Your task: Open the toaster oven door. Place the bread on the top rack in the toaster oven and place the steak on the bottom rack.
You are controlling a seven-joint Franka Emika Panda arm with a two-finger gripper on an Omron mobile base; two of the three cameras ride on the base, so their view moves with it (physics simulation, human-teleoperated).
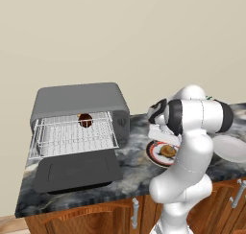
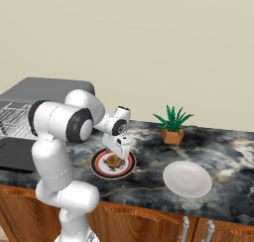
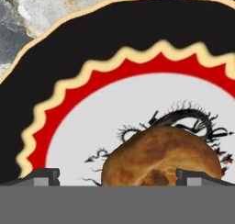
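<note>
Toaster oven door (image 1: 77,172) down, steak (image 1: 85,120) racked — bread (image 3: 160,156) left on plate (image 3: 69,103), between wide-open pincer (image 3: 118,176) tips, ungrasped.

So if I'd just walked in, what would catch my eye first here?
Probably the big white arm bending over the counter, its open hand hovering right above a golden bread on a black-and-red patterned plate. Next, the grey toaster oven at the counter's left end, its door folded down flat and a dark steak sitting on a wire rack inside.
</note>
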